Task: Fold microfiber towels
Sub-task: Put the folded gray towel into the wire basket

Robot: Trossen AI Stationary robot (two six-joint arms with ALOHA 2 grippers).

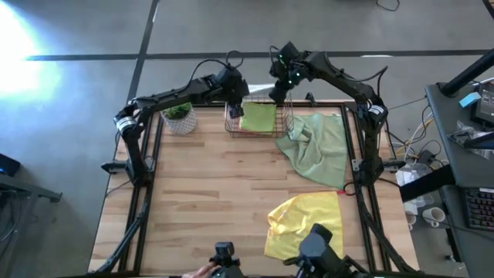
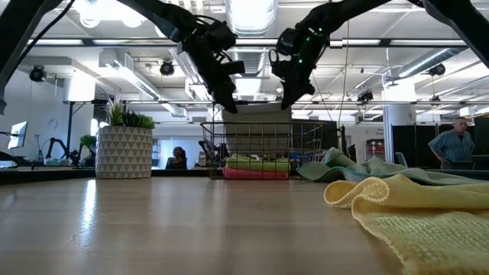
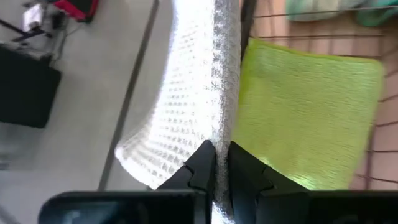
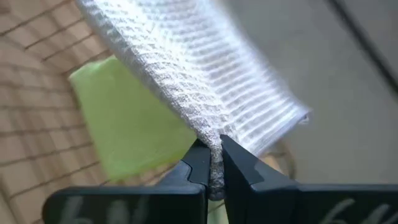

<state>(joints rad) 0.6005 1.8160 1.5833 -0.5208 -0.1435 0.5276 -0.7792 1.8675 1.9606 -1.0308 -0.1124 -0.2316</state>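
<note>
Grey towel: waffle-weave microfiber [image 3: 186, 106], hanging in the air over the copper wire basket [image 1: 234, 123] at the far edge of the tabletop [image 1: 224, 185]; hard to make out in the high view, plain in both wrist views.
Hold: left gripper [image 3: 216, 163] pinched tight on one edge of it, right gripper [image 4: 212, 163] pinched tight on another edge [image 4: 199, 81]; both hang above the basket, close to each other.
Long axis: judged to run between the two grippers, roughly along the far edge of the tabletop; the cloth is held spread between them, so it hangs as a flat panel.
Handling: light, limp, no stiffness of its own; it should drape and crease wherever it is not held. The textured weave looks grippy, not slippery. Corners or hem are the sound places to pinch, as a mid-cloth pinch would likely bunch it.
Lime green towel: folded flat [image 1: 258, 117] on top inside the basket, directly under the grey one.
Hot pink towel: folded [image 2: 256, 174] beneath the lime one, seen through the wires in the low view.
Pale sage green towel: loose, rumpled [image 1: 320, 147], just beside the basket towards the right edge of the tabletop, one part draped against the wires.
Yellow towel: crumpled [image 1: 301, 220] near the front right corner, unfolded.
Potted plant: in a patterned pot [image 1: 179, 117] near the far left corner, clear of the work.
</note>
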